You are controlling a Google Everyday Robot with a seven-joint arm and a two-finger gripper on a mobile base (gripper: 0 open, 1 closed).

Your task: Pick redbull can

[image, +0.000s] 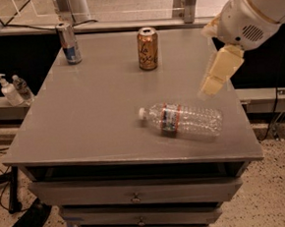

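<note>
A gold-orange can [148,48] is standing on the tabletop [84,120]; a clear bottle [182,121] is lying sideways near the gripper [210,87], which is hovering at the right.

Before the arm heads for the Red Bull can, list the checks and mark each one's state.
1. redbull can upright at the far left corner of the table: ok.
2. Nothing touching it; the gold-orange can stands apart: ok.
3. gripper near the target: not ok, it hangs over the table's right side.
4. Low straight path clear: probably not ok, the gold-orange can stands close to it.
5. water bottle, lying near the gripper, out of that path: ok.
</note>
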